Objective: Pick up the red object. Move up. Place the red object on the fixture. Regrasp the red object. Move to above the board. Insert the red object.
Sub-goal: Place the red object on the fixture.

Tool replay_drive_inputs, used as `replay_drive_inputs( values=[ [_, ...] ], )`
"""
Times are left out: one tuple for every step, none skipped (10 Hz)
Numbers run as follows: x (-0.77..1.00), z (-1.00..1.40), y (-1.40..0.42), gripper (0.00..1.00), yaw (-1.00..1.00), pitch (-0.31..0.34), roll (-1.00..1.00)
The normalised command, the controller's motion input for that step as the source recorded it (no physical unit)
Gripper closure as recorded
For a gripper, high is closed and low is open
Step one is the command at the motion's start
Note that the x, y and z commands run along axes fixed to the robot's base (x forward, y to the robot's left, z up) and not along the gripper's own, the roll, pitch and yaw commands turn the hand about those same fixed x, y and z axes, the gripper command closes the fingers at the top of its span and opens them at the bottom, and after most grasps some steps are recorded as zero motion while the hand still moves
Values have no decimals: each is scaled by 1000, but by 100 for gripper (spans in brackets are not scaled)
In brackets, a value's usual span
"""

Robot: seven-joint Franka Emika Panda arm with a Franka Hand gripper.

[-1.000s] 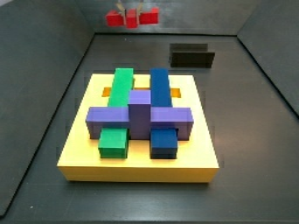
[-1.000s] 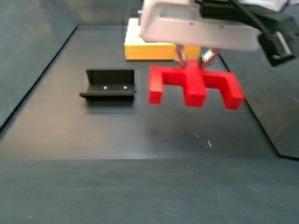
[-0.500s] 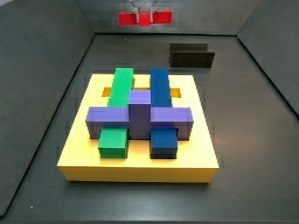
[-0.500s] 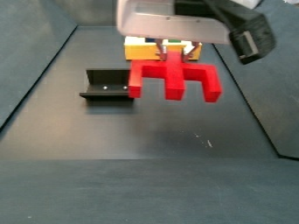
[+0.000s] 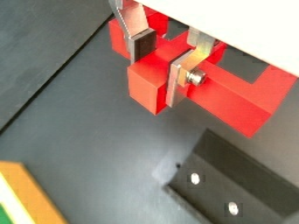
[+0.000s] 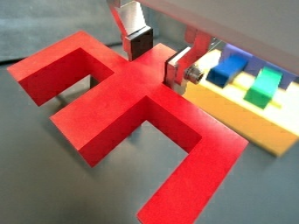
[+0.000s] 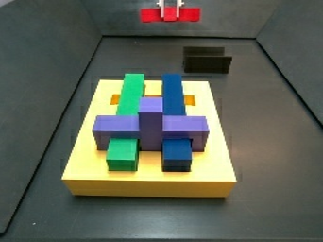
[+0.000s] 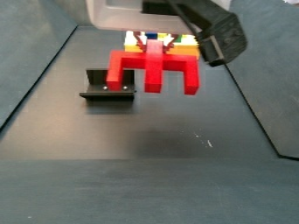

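My gripper (image 8: 156, 50) is shut on the red object (image 8: 155, 70), a bright red bar with several prongs, and holds it in the air. In both wrist views the silver fingers (image 5: 181, 77) (image 6: 177, 70) clamp its middle stub (image 5: 158, 83) (image 6: 131, 103). The dark fixture (image 8: 108, 87) stands on the floor, below and a little to one side of the red object. It also shows in a wrist view (image 5: 239, 179) and in a side view (image 7: 209, 61). The yellow board (image 7: 151, 175) bears green, blue and purple blocks. The red object hangs high at the far end (image 7: 171, 13).
Dark walls enclose the floor (image 8: 152, 175) on all sides. The board's edge shows behind the gripper (image 8: 160, 39) and beside the red object in a wrist view (image 6: 251, 109). A board corner shows in a wrist view (image 5: 21, 197).
The gripper has risen with the red object and moved sideways toward the fixture. The board and fixture have not moved.
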Motion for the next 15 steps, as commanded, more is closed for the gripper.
replay_drive_inputs(
  values=[
    [871, 203, 0, 100, -77, 134, -871],
    [877, 211, 0, 100, -91, 106, -877],
    [894, 197, -6, 100, -94, 143, -854],
    [900, 160, -89, 100, -129, 280, -783],
    [900, 154, -91, 100, -129, 289, -783],
    [909, 157, -94, 100, -134, 269, -771],
    [911, 137, -74, 100, -117, 260, -766],
    [1000, 3, -134, 100, -57, 223, -571],
    [989, -223, -263, 100, -29, 120, 0],
    [1000, -303, -300, 100, -11, 17, 9],
    [1000, -294, -294, 100, 0, 0, 49],
    [1000, -274, -286, 100, 0, 0, 34],
    [1000, -257, -251, 100, 0, 0, 0],
    [1000, -254, -180, 100, 0, -54, -154],
    [863, -180, -126, 100, 0, -123, -280]
  ],
)
